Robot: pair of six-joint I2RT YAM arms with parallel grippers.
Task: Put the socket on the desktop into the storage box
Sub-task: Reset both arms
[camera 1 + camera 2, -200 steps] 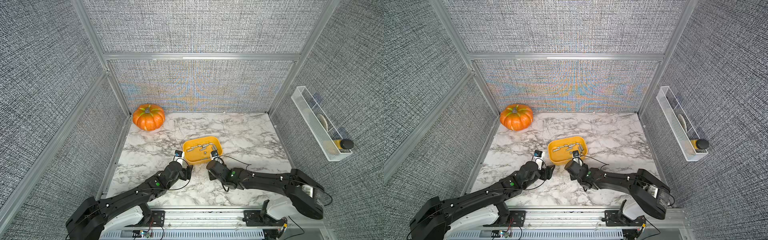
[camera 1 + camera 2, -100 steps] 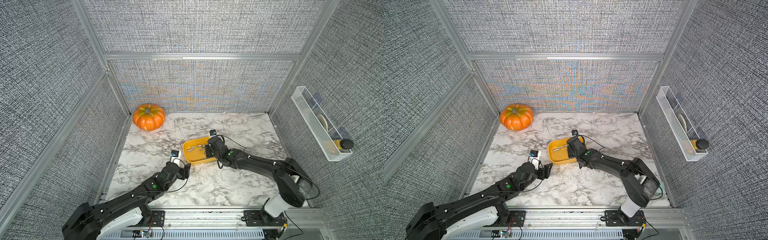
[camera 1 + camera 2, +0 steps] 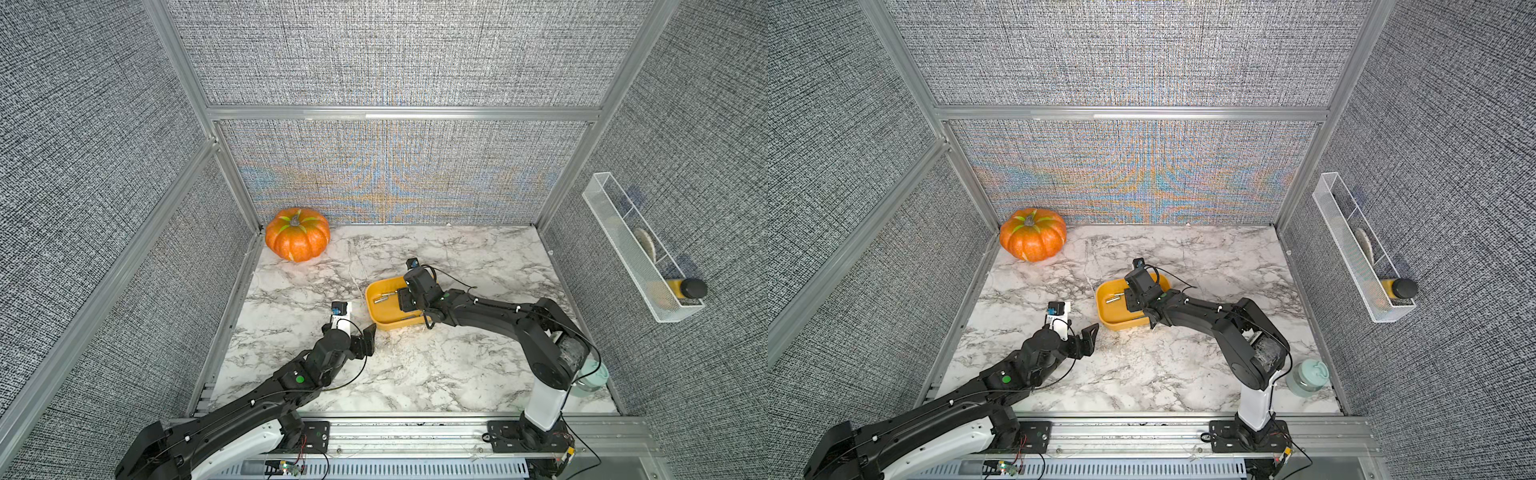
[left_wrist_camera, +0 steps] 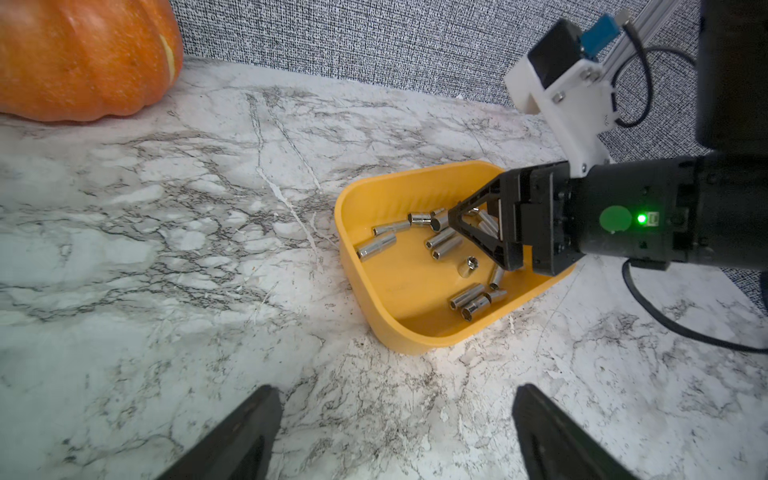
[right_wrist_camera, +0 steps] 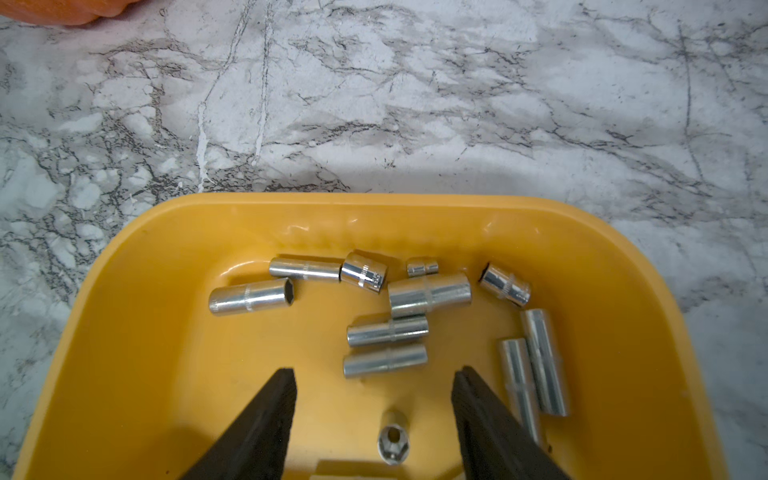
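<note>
Marble-patterned surface (image 3: pixel 415 374) fills the floor of the cell, with a pumpkin (image 3: pixel 297 235) in its far left corner. No socket shows on the bare surface in any view. Near the middle sits the storage box (image 3: pixel 390 325), a shallow yellow tray.

The left gripper (image 4: pixel 395 390) hovers short of the box, jaws spread wide with nothing between them. The right gripper (image 5: pixel 375 372) reaches over the box interior, jaws parted and pinching nothing.

All the sockets (image 5: pixel 430 293) in sight, a dozen or so, lie inside the box. Most rest on their sides, long axes flat along the box floor, several in parallel pairs. One short socket (image 5: pixel 392 442) stands on end between the right gripper's fingers (image 5: pixel 266 415), touching neither, hex opening facing up.

They look like polished steel: stiff, dense for their size, slick, and apt to roll when lying down. A hold across the barrel at mid-length, jaws square to the long axis, would likely serve best. The upright one calls for a pinch across its round wall.
</note>
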